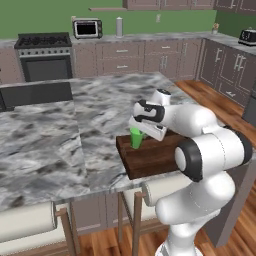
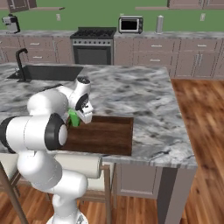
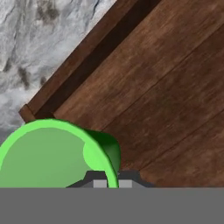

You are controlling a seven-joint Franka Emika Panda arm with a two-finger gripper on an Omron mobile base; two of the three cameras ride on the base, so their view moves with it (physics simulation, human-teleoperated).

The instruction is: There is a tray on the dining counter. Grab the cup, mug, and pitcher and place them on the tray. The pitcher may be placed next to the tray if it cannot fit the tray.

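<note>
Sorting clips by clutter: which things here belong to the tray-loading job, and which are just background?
Job:
- cup, pinched at its rim by the gripper
- tray
- dining counter

Background:
- stove
- toaster oven
- sink faucet
- stools

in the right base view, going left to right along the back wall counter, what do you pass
coffee machine → stove → toaster oven → grey canister
</note>
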